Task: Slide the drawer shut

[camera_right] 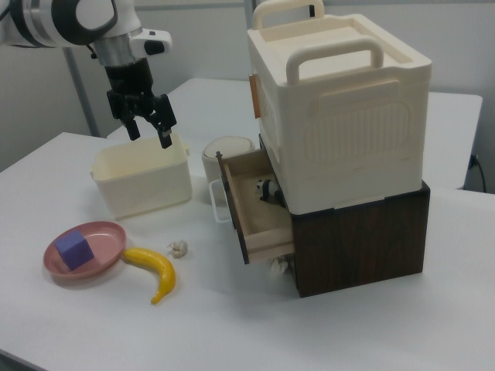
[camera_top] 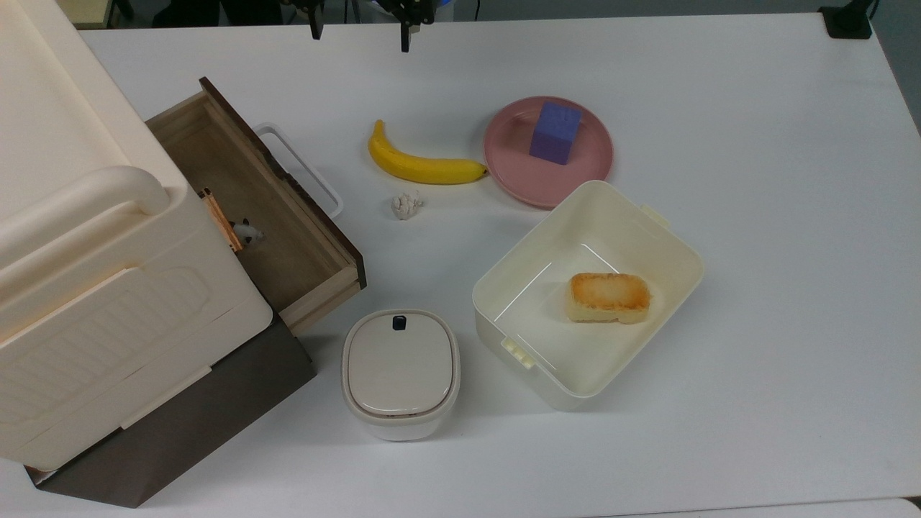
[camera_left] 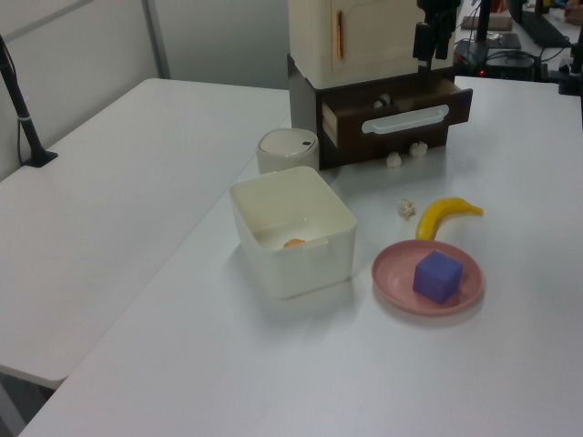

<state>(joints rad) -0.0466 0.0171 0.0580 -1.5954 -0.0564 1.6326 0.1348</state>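
Light-wood and shallow, the drawer (camera_top: 277, 237) stood pulled well out of the cream-and-brown cabinet (camera_top: 108, 288) at about nine o'clock in the top view, its dark brown front panel (camera_top: 288, 187) carrying a white loop handle (camera_top: 306, 169); a small black-and-white figure (camera_top: 248, 232) lay inside. The pincer (camera_right: 147, 127) hung above the surface (camera_top: 755, 288), well apart from the drawer, its two dark fingers parted and holding nothing. By judgement the task stood at the approach step: the drawer was not yet touched, and the next move would call for bringing the pincer to the outer face of the front panel and pushing squarely toward the cabinet. Other items were a smooth curved yellow banana (camera_top: 421, 162), a round pink plate (camera_top: 597, 158) bearing a matt purple block (camera_top: 554, 133), a rounded cream plastic tub (camera_top: 518, 273) holding a browned bread-like piece (camera_top: 608, 296), a white lidded container (camera_top: 399, 370), and a small crumpled white lump (camera_top: 405, 206).
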